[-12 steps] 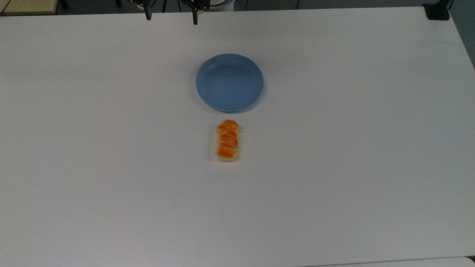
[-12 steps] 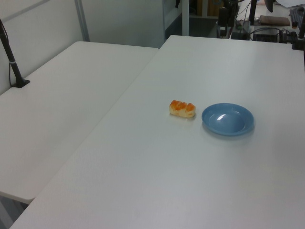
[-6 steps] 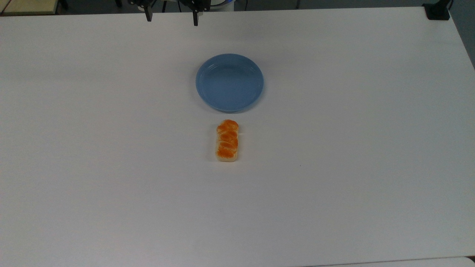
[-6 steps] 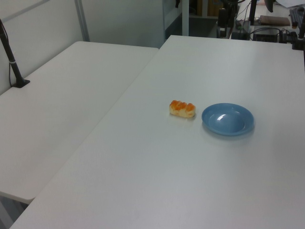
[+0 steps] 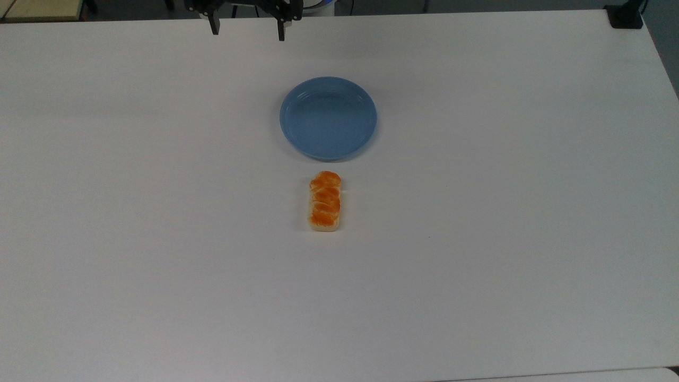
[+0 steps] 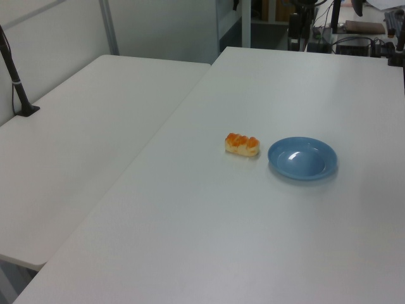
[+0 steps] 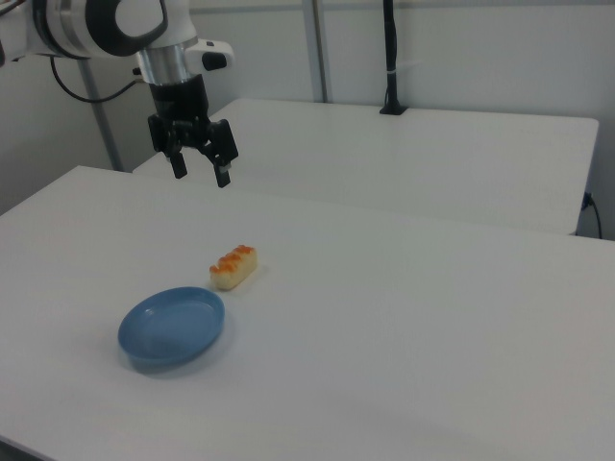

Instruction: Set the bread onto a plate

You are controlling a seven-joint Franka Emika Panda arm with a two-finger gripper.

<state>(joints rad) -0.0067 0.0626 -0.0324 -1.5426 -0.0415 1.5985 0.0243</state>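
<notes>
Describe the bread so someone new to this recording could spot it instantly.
On the white table, find the round light-blue plate near the middle. Just below it in the top view, apart from its rim, lies the bread: a small elongated loaf, orange-brown segmented top, pale sides.

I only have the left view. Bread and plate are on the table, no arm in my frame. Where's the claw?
Observer: The claw hangs in the air beyond the bread, toward the right view's upper left, well above the table.
Operator: Open or shut?
Observer: Open, fingers spread wide apart in the top view, nothing between them.
Operator: Lined up with the bread?
Observer: No. In the top view it sits at the table's far edge, to the top view's left of the plate; the bread lies on the plate's other side.
</notes>
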